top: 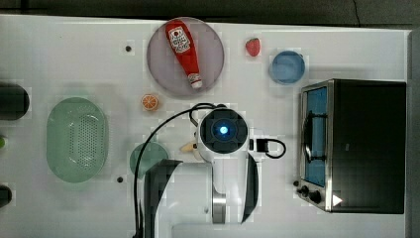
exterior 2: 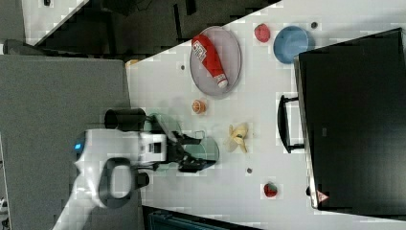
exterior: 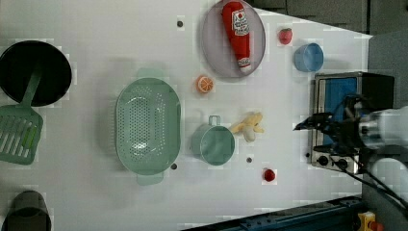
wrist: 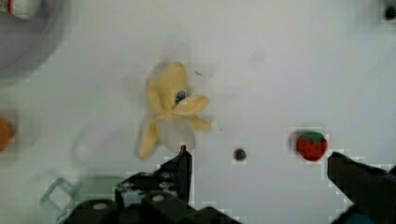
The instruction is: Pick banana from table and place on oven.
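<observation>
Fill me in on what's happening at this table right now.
A Franka arm's gripper hangs open above the banana, which lies on the white table beside a green cup. Nothing is grasped yet. The oven, where the banana should go, has nothing on its black top.

banana (exterior: 248,126) on table (exterior: 96,29) – just beside cup (exterior: 214,144), oven (exterior: 344,120) at left view's right
</observation>
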### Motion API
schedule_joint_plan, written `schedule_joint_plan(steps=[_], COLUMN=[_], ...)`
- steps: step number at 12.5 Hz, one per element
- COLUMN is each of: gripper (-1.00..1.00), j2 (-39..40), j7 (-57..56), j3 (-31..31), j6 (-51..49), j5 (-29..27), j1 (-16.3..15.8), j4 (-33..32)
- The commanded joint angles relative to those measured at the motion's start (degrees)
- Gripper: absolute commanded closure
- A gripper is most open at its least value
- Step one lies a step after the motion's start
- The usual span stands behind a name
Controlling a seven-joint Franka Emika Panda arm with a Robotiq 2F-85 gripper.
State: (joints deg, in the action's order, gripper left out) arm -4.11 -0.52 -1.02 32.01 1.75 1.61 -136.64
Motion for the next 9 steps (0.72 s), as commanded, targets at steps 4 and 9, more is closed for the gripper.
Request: schedule_joint_plan(steps=[4,9], gripper=[-1.00,-1.00], j2=[8.88,17.02], j7=[1.24,6.66], j3=[-1.32,-2.45], j6=[13.18,24.31], j5=[-0.26,-0.29], j1=[-0.58,-1.01], j4=[0.04,-1.91])
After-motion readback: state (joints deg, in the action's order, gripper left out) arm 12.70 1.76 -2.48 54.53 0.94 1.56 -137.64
